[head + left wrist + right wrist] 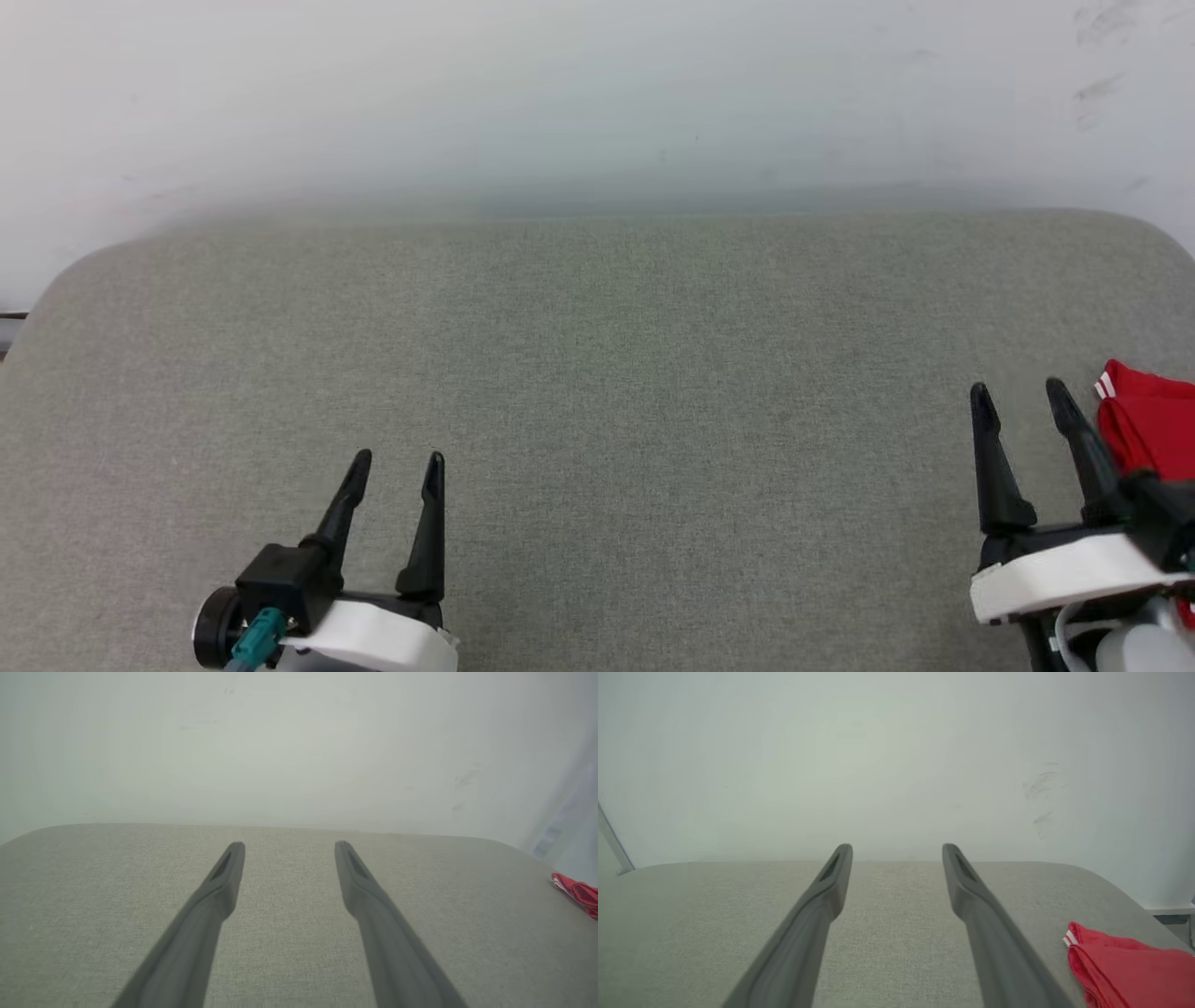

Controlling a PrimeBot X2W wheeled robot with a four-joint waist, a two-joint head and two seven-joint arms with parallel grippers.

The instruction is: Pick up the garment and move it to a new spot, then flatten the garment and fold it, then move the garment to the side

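1. I see the left gripper [399, 458] at the lower left of my head view, over the grey fabric surface [597, 373]. Its 2 dark fingers are spread apart with nothing between them.
2. On the left wrist view the same 2 fingers [224, 877] stand wide over bare grey cloth, so that pincer is released.
3. The right gripper [1017, 387] sits at the lower right of the head view, fingers also parted and gripping nothing.
4. The garment [1153, 420] lies on the grey surface at its far right edge, just beside the right gripper and on its outer side. It is a red bundle with a bit of white striped trim at the corner nearest the fingertips.
5. On the right wrist view the garment [1120, 961] lies to the right of the right-hand finger, with a strip of grey cloth showing between them.
6. A pale wall [597, 93] rises behind the surface, with a few faint scuff marks towards its right.
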